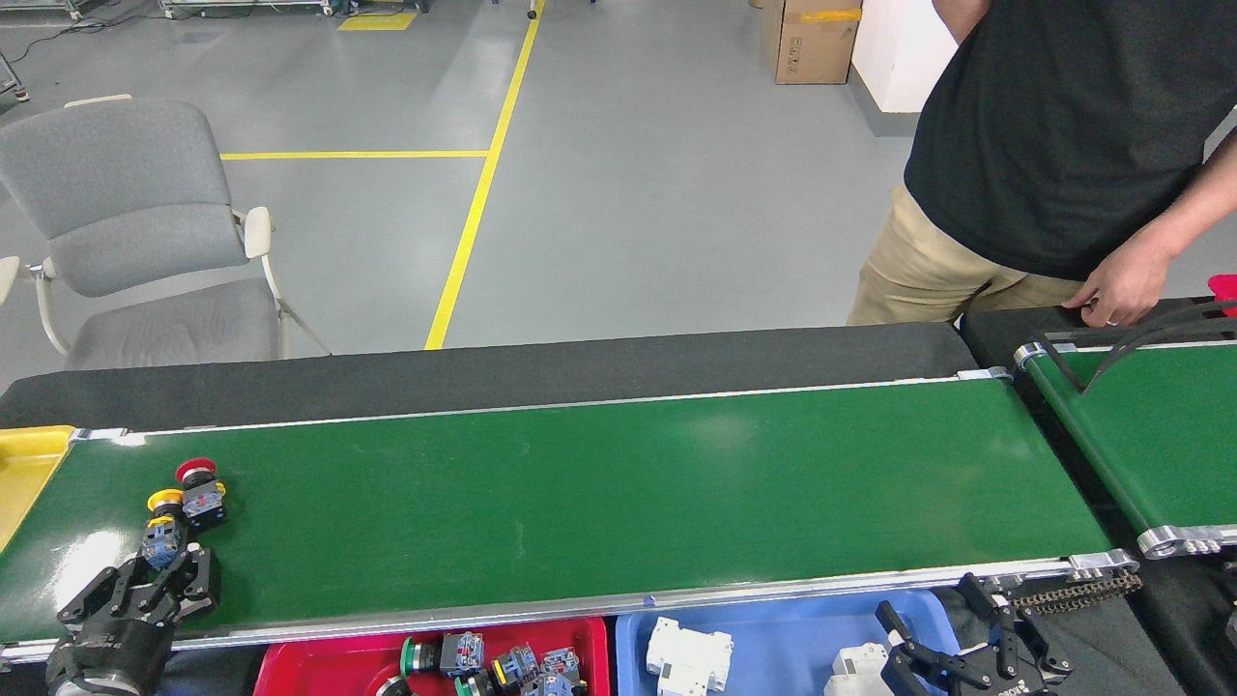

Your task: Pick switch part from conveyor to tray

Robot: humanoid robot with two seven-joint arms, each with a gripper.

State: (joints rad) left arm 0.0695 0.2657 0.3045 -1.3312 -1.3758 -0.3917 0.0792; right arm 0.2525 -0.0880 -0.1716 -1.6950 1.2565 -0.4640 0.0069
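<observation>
The left end effector, a black multi-fingered claw at the near-left corner of the conveyor, has its fingers spread around the grey body of a yellow-capped switch part, but whether they press on it I cannot tell; it looks like the closing step of a pick.

The long glossy dark-green conveyor with silver edge rails fills the middle of the scene. Just below its near rail sits the red plastic tray, already holding several switch parts. Beside that tray, further along the near rail, the right end effector hangs with fingers apart, holding nothing. A second switch part with a red mushroom cap sits just beside the yellow one, further onto the conveyor.

The risk I see: the two parts are so close that closing fingers could nudge the red one or pinch both.
</observation>
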